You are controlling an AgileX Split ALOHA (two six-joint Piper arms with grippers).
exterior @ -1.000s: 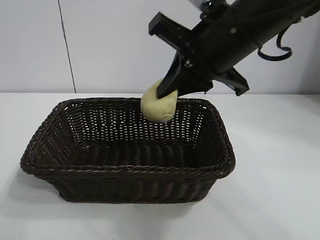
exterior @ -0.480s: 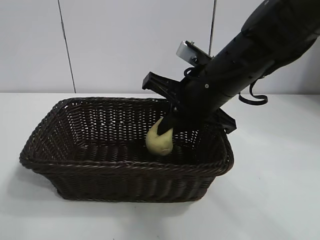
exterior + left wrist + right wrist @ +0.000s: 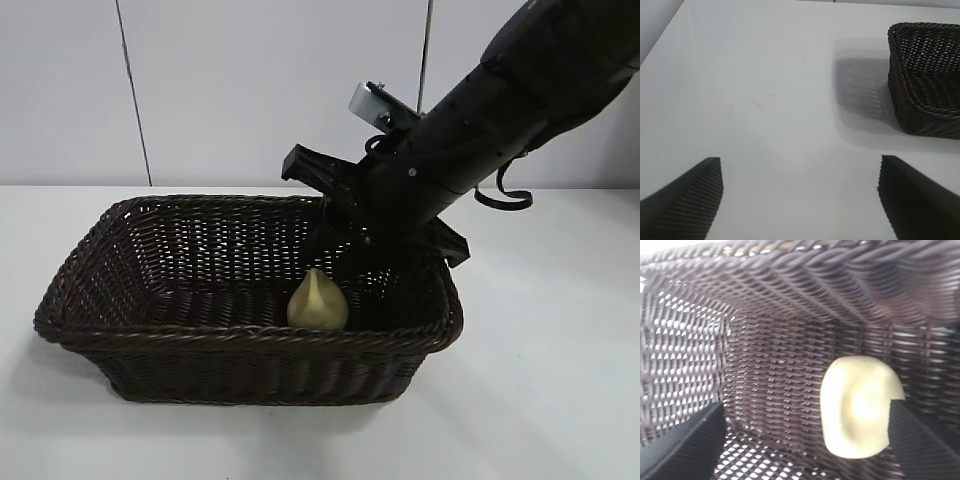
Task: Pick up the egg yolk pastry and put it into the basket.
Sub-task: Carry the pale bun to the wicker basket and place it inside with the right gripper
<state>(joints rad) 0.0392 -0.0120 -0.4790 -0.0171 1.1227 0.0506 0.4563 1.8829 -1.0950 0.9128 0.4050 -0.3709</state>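
The pale yellow egg yolk pastry (image 3: 318,302) lies on the floor of the dark brown wicker basket (image 3: 250,336), near its front wall. My right gripper (image 3: 338,252) hangs inside the basket just above and behind the pastry, open and empty. In the right wrist view the pastry (image 3: 857,407) lies on the basket's weave (image 3: 775,365), close against one finger (image 3: 922,442) of the open right gripper (image 3: 805,440). My left gripper (image 3: 800,200) is open and empty over the bare table, away from the basket (image 3: 927,85).
The basket stands on a white table (image 3: 540,380) with a white wall behind it. The right arm (image 3: 500,110) slants down from the upper right over the basket's right rim.
The right gripper came down into the basket with the pastry, then opened. The pastry has dropped from the jaws and now rests on the basket floor.
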